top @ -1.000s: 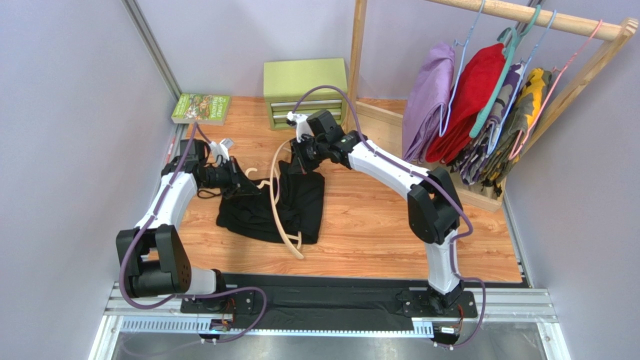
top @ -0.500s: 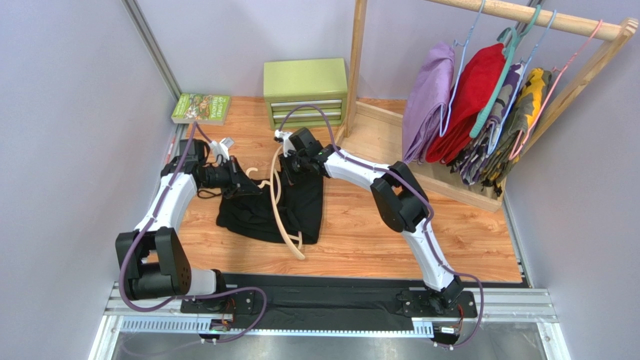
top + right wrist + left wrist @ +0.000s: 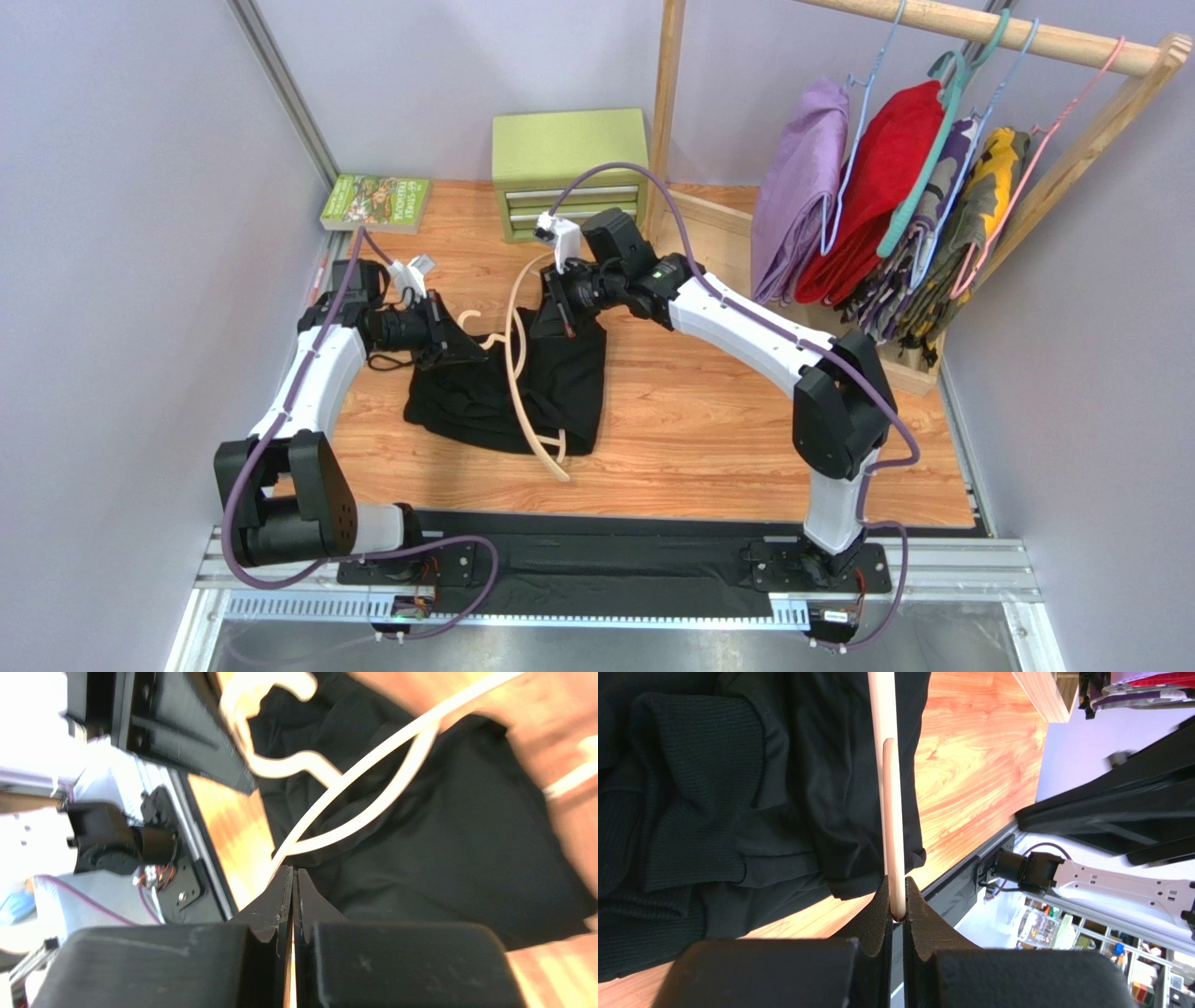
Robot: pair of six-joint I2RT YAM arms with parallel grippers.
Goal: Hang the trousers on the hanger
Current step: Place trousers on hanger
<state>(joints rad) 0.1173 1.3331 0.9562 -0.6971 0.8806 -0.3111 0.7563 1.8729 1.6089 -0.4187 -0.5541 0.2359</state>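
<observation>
On the wooden table (image 3: 701,420), black trousers (image 3: 568,378) crumpled left of centre, pale hanger (image 3: 519,399) held up above them. Left gripper (image 3: 897,903) clamped on the hanger's hook; right gripper (image 3: 293,882) pinched shut at the trousers' far edge, hold unclear.

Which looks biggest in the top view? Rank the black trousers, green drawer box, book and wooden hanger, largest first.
1. black trousers
2. green drawer box
3. book
Unranked: wooden hanger. It is about as long as the trousers yet very thin.
</observation>
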